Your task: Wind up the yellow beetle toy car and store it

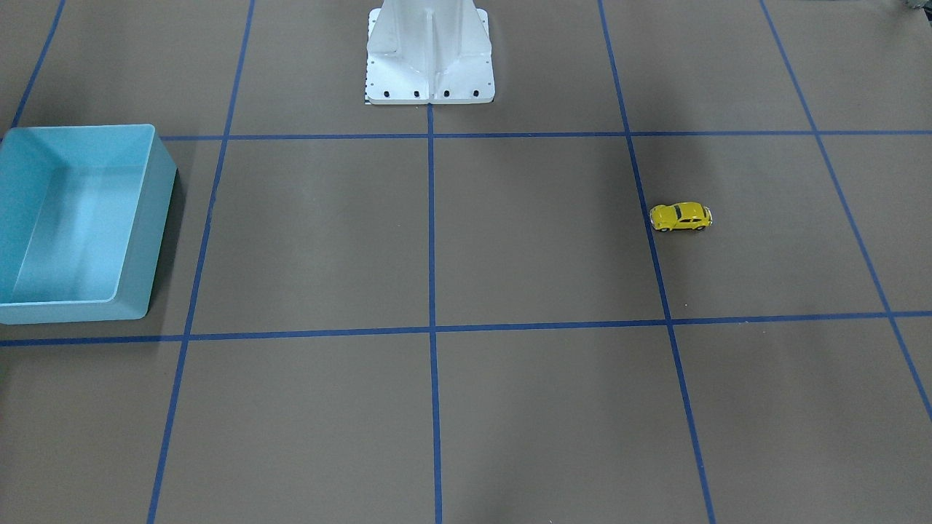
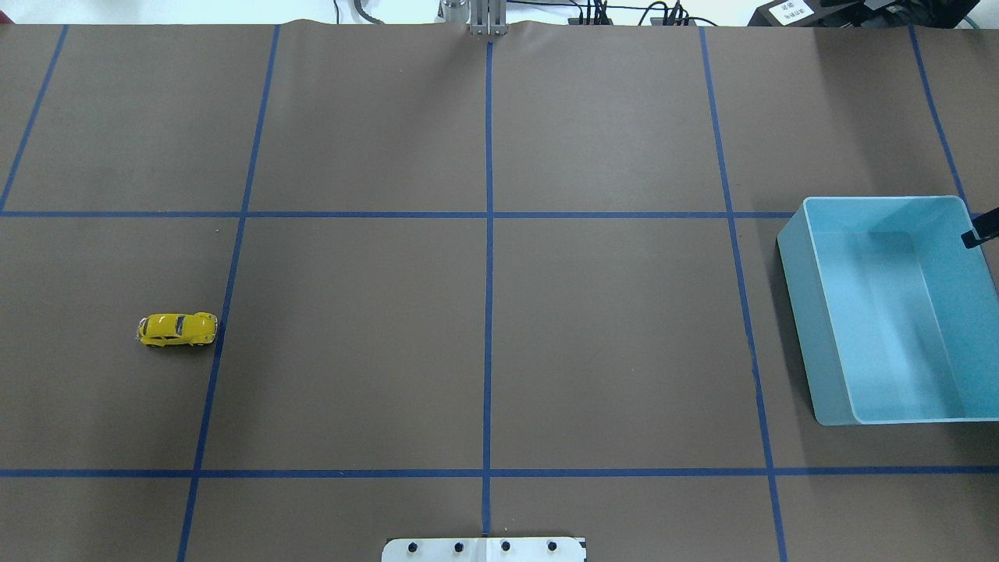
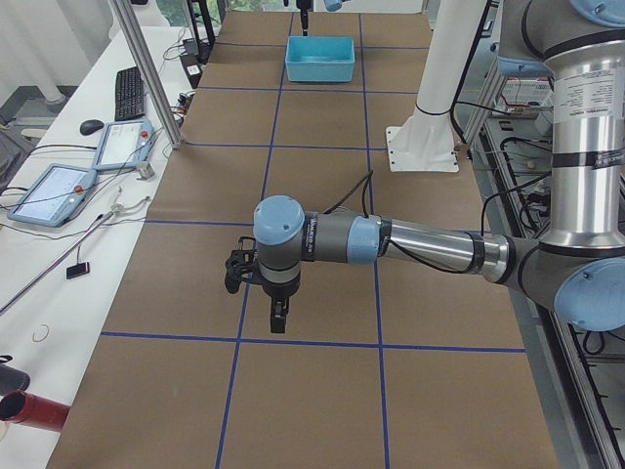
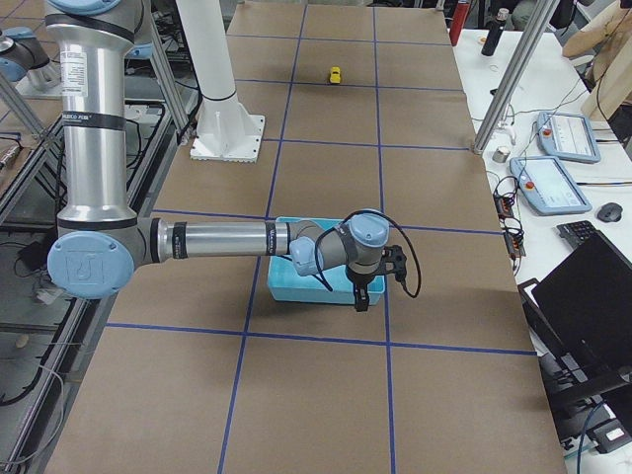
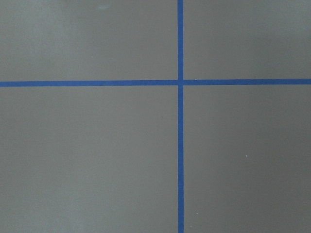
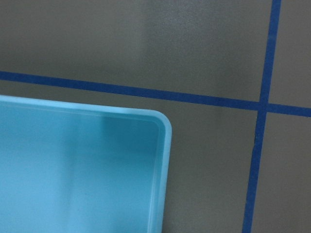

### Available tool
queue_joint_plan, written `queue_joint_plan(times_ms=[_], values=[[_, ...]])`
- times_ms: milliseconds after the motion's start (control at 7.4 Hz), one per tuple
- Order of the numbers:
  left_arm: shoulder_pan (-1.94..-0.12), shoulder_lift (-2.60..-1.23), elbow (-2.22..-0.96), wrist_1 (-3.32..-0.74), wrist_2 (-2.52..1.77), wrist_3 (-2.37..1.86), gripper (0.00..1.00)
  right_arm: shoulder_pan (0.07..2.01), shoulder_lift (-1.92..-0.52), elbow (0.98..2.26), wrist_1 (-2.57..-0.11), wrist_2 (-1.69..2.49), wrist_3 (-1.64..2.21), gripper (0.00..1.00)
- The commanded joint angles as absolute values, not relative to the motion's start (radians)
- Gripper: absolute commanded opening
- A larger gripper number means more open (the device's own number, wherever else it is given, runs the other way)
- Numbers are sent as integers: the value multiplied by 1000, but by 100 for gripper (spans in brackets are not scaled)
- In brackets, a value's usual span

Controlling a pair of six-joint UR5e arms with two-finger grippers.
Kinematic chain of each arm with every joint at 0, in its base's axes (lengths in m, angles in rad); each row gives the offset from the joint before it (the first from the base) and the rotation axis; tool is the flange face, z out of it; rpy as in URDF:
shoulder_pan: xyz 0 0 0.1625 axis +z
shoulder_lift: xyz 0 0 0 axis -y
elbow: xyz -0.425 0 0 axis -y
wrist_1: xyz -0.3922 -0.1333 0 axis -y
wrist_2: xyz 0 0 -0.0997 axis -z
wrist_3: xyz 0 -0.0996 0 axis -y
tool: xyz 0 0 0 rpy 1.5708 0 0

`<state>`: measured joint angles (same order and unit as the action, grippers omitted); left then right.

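Observation:
The yellow beetle toy car [image 1: 681,217] stands alone on the brown table, on its wheels [image 2: 178,329], and shows small and far off in the exterior right view [image 4: 336,74]. My left gripper [image 3: 278,318] hangs above the table, pointing down; it shows only in the exterior left view, so I cannot tell whether it is open or shut. Its wrist camera sees only a cross of blue tape. My right gripper [image 4: 360,296] hovers at the outer edge of the light blue bin [image 2: 796,312]. Only a dark tip [image 2: 980,229] reaches the overhead view, and I cannot tell its state.
The bin [image 1: 156,218] holds nothing; one rounded corner of it [image 6: 165,160] shows in the right wrist view. The white robot base [image 1: 429,80] stands at the table's middle edge. Blue tape lines grid the table. Tablets and a keyboard [image 3: 129,93] lie on a side bench.

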<state>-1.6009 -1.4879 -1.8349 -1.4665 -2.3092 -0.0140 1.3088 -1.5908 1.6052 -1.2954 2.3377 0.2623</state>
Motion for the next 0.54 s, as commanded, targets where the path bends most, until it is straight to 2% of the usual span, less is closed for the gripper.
queue_joint_plan(times_ms=[0,405], values=[[-1595,-1503,-1870,-1463,-2307,-18,100,1310,-1583,1600,-1301,2338,262,100],[-1556,-1516,-1951,-1457,-2307,-20,100,1312,-1583,1600,-1302,2338,262,100]])
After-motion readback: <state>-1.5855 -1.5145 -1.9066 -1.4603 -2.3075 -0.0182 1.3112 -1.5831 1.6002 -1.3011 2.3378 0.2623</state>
